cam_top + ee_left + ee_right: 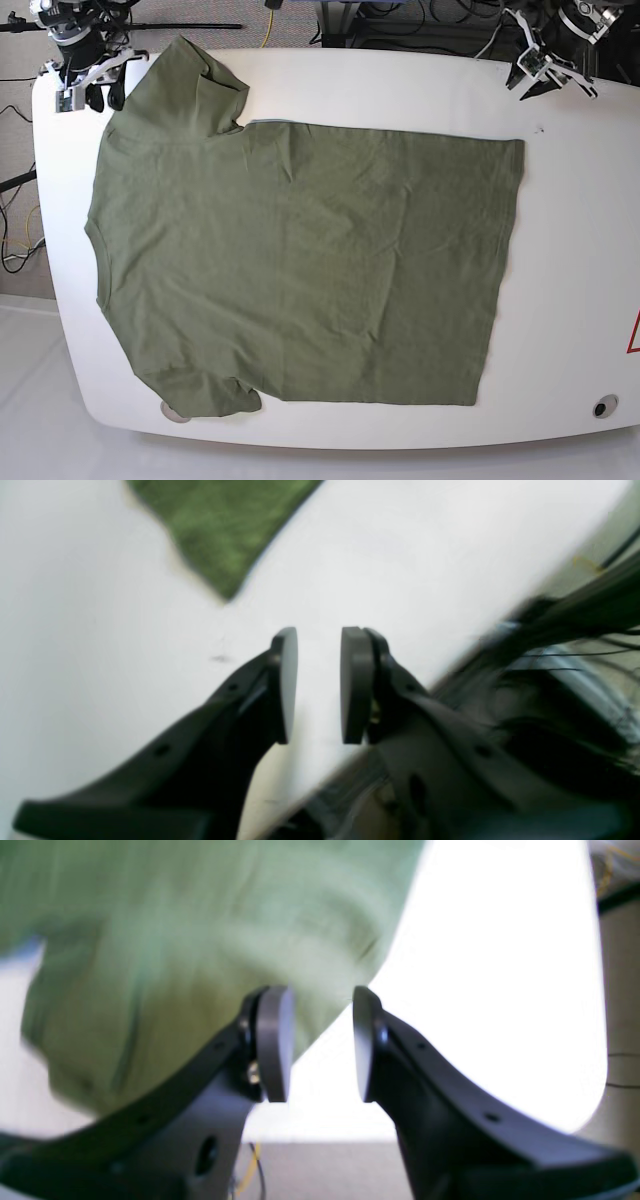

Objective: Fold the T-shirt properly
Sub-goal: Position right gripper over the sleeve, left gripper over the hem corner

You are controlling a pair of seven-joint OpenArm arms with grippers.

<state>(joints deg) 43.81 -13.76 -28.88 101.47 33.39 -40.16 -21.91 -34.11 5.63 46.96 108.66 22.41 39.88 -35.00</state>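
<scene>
The olive-green T-shirt [300,260] lies spread flat on the white table [580,250], collar to the left, hem to the right, one sleeve at the top left and one at the bottom left. My left gripper [555,85] hovers open and empty over bare table beyond the shirt's far right corner. In the left wrist view the gripper [319,685] has that corner of the shirt [220,530] ahead of it. My right gripper [90,95] is open and empty beside the far sleeve. In the right wrist view the gripper [322,1045] is at the cloth's edge [175,965].
Cables and dark frame parts [400,20] lie beyond the table's far edge. A round hole [601,406] sits near the front right corner and a red mark [634,335] at the right edge. Bare table runs along the right side.
</scene>
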